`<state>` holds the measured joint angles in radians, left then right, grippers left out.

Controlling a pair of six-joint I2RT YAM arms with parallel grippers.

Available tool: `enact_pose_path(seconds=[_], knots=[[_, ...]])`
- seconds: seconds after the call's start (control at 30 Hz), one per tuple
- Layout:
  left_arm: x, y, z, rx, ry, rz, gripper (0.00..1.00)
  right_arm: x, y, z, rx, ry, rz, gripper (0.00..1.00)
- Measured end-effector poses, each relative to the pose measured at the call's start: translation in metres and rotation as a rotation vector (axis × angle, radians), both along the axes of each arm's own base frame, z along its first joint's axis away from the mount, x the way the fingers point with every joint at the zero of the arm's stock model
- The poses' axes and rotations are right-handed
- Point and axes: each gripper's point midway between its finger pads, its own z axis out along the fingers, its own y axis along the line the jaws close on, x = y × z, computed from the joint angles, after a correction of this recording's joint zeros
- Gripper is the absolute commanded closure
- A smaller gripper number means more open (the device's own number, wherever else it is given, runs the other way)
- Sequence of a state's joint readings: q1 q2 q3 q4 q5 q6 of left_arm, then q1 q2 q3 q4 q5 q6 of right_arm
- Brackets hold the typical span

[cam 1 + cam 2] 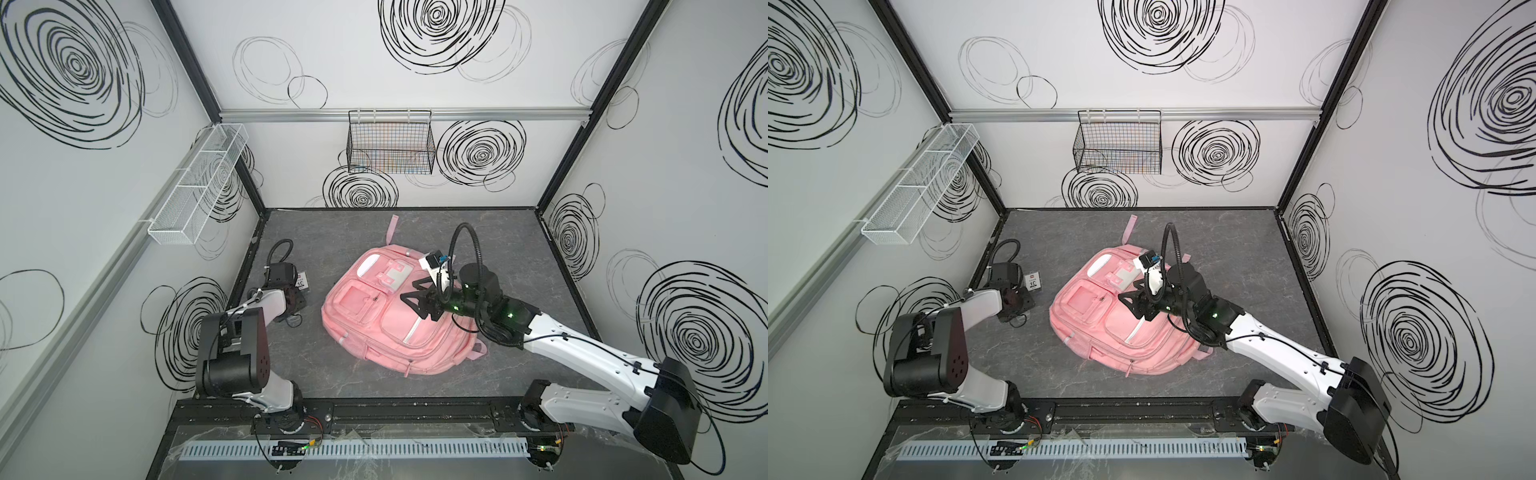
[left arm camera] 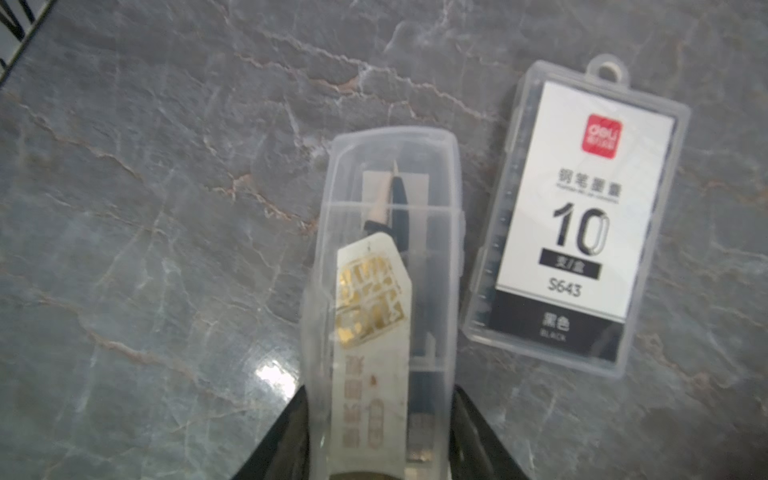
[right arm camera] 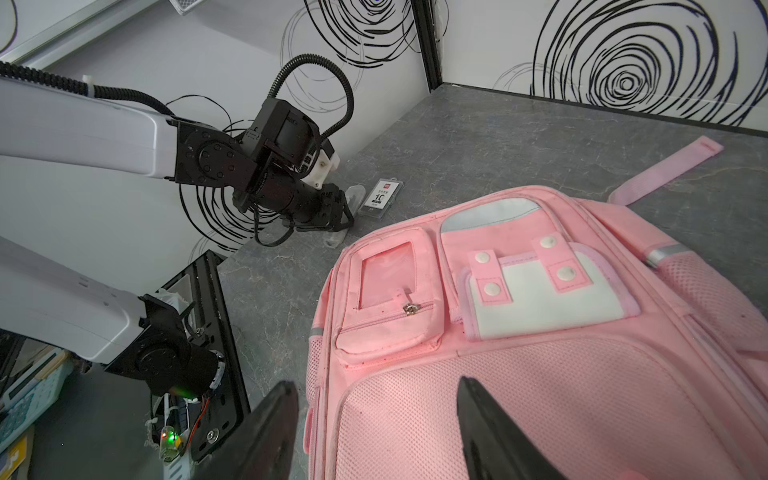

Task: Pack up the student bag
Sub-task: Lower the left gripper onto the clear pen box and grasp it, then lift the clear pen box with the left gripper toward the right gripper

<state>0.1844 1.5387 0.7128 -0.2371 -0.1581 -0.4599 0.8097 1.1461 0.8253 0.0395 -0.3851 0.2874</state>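
The student bag (image 1: 399,328) (image 1: 1125,328) (image 3: 540,353), a pink backpack with white flap panels and a clear window pocket, lies flat in the middle of the grey table in both top views. My right gripper (image 3: 374,380) (image 1: 409,293) hovers open over its mesh front pocket, holding nothing. By the left wall, my left gripper (image 2: 381,388) (image 3: 347,208) is low over the table. Its fingers press both sides of a clear pen case (image 2: 390,249) holding a dark pen and a gold-printed card. A clear cartridge box (image 2: 582,216) (image 1: 302,281) labelled "10" lies beside it.
A black wire basket (image 1: 390,145) hangs on the back wall. A white mesh shelf (image 1: 199,183) runs along the left wall. One pink strap (image 1: 392,228) trails from the bag toward the back. Enclosure walls close three sides of the table.
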Motion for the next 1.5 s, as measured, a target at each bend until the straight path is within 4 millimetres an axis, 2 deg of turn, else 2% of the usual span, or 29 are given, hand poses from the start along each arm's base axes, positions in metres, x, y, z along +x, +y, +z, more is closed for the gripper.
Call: enact_pose_path(seconds=[0.07,0.17,0.2,0.23,0.37,0.53,0.73,0.83,0.9,1.03,1.2,1.33,1.5], knots=[[0.000,0.000,0.003,0.002,-0.009,0.000,0.53,0.002,-0.001,0.000,-0.006,0.001,-0.010,0.23],[0.000,0.001,0.011,0.009,-0.036,-0.002,0.54,0.010,-0.008,-0.001,-0.012,0.007,-0.048,0.16],[0.001,0.001,0.015,0.012,-0.047,-0.002,0.54,0.013,-0.010,-0.002,-0.013,0.012,-0.064,0.11],[0.001,0.001,0.018,0.015,-0.059,-0.001,0.54,0.018,-0.015,-0.004,-0.017,0.021,-0.086,0.00],[0.002,0.003,0.033,0.032,-0.106,0.000,0.55,0.037,-0.035,-0.008,-0.017,0.053,-0.163,0.00],[0.004,0.004,0.047,0.049,-0.156,0.004,0.55,0.051,-0.051,-0.007,0.046,0.138,-0.212,0.00],[0.010,0.000,0.068,0.066,-0.237,-0.015,0.55,0.053,-0.056,-0.004,0.160,0.249,-0.180,0.01],[0.013,-0.007,0.078,0.073,-0.271,-0.038,0.55,0.051,-0.055,-0.004,0.177,0.280,-0.162,0.10],[0.015,-0.013,0.086,0.082,-0.296,-0.065,0.55,0.049,-0.053,-0.004,0.182,0.291,-0.154,0.12],[0.022,-0.033,0.107,0.102,-0.364,-0.137,0.54,0.044,-0.050,0.001,0.189,0.285,-0.144,0.13],[0.026,-0.065,0.139,0.107,-0.482,-0.246,0.55,0.034,-0.044,0.018,0.209,0.238,-0.120,0.15],[0.025,-0.105,0.163,0.073,-0.595,-0.375,0.55,0.024,-0.034,0.032,0.225,0.195,-0.088,0.17],[0.017,-0.155,0.185,-0.006,-0.705,-0.536,0.56,0.015,-0.024,0.037,0.225,0.163,-0.058,0.19]])
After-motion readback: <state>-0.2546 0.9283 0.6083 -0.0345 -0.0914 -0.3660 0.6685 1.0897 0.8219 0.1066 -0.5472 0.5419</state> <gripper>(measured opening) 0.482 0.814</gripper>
